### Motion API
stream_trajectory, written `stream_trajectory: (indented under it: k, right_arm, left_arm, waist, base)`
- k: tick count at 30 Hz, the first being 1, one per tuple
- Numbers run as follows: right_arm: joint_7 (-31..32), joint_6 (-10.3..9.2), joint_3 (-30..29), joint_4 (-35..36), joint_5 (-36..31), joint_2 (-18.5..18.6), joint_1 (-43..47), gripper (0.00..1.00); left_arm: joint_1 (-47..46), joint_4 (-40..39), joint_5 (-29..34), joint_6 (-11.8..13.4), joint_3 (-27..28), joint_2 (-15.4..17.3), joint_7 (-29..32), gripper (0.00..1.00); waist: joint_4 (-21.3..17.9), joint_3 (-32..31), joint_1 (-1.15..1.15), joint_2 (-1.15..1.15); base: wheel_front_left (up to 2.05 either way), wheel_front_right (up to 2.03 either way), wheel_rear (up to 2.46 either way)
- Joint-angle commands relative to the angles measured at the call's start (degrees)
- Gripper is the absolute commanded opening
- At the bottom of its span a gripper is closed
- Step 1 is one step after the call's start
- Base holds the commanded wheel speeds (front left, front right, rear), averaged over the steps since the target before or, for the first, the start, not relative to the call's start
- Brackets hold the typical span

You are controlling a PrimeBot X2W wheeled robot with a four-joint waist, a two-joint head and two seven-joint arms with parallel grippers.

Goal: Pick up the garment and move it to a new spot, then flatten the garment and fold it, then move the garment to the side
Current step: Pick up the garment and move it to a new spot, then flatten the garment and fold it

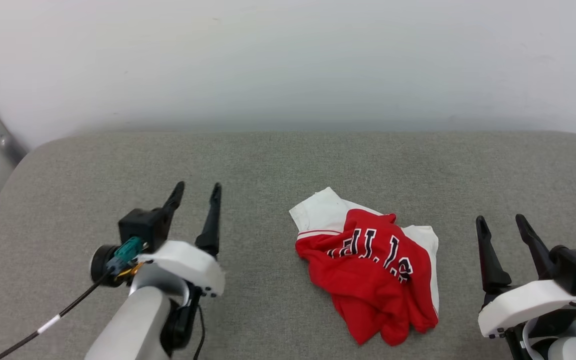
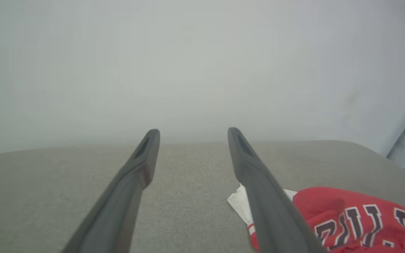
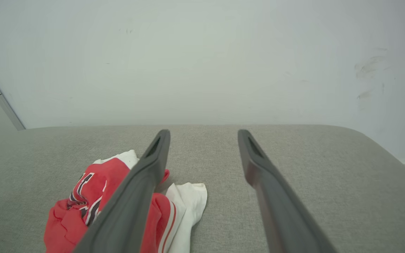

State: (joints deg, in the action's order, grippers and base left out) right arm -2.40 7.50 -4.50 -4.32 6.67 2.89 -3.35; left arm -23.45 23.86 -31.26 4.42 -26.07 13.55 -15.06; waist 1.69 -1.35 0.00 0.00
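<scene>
A crumpled red garment (image 1: 368,260) with white sleeves lies in a heap on a grey fabric surface (image 1: 268,160), between my two grippers and nearer the right one. My left gripper (image 1: 198,186) and right gripper (image 1: 500,219) both hang with fingers spread, holding nothing. The cloth looks light, soft and limp, likely to sag and bunch when lifted; the white sleeve (image 1: 320,212) at its far edge seems the easiest hold. A plain pale wall (image 1: 288,60) stands behind.
</scene>
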Motion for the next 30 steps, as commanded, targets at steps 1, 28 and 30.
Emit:
stream_trajectory:
  k: [1, 28, 30]
  right_arm:
    - [0.16, -0.02, 0.05, 0.08, -0.01, -0.02, 1.11, 1.0]
    - [5.04, -0.02, -5.97, -3.24, 1.5, -0.01, 1.57, 1.0]
    - [7.79, -0.02, -8.27, -5.53, 2.13, -0.02, 0.44, 1.0]
  left_arm:
    - [2.24, -0.81, 0.1, 0.71, 1.3, 0.75, -0.13, 1.0]
    - [11.13, -7.97, 1.23, 4.08, 3.11, 3.46, 0.2, 1.0]
    - [11.41, -8.7, 1.56, 4.17, 3.02, 3.18, 0.09, 1.0]
  waist:
    - [0.01, -0.3, 0.0, 0.0]
    - [0.35, 0.04, 0.0, 0.0]
    - [1.04, 0.7, 0.0, 0.0]
  base:
    - [0.0, 0.0, 0.0]
    - [0.0, 0.0, 0.0]
    - [0.0, 0.0, 0.0]
